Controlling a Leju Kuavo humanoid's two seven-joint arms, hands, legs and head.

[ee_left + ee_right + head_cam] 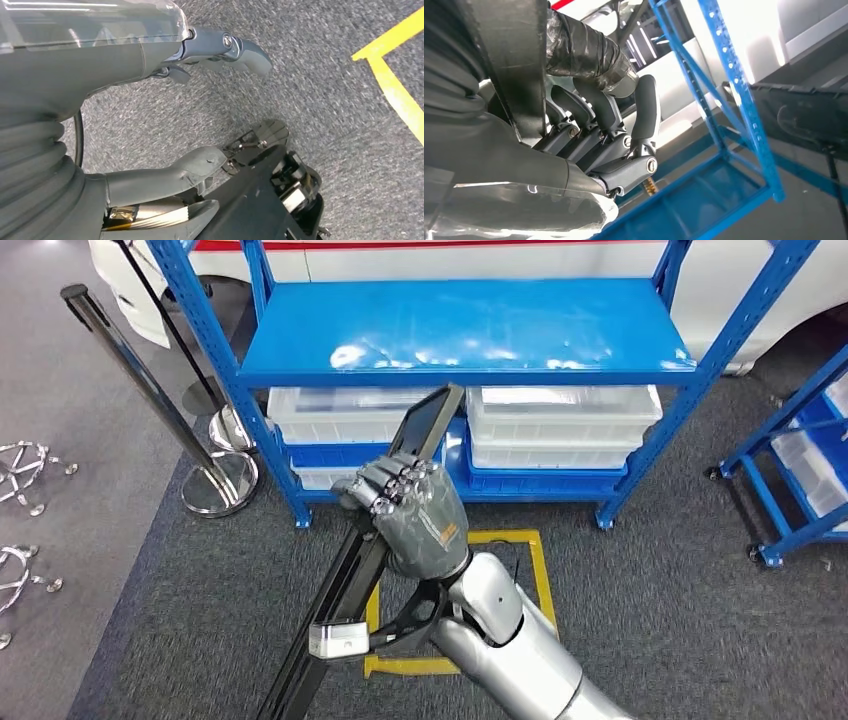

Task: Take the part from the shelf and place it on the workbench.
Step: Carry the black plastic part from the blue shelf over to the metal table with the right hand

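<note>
A long black part slants from the bottom of the head view up to the front of the blue shelf. My right hand grips it near its upper end, fingers wrapped over the bar. In the right wrist view the fingers curl round the same black part. My left hand hangs over the grey carpet, thumb and fingers apart, holding nothing.
The shelf's top board is bare; clear plastic bins sit on the level below. A chrome stanchion stands to the left, a second blue rack to the right. A yellow floor marking lies before the shelf. A white vehicle stands behind.
</note>
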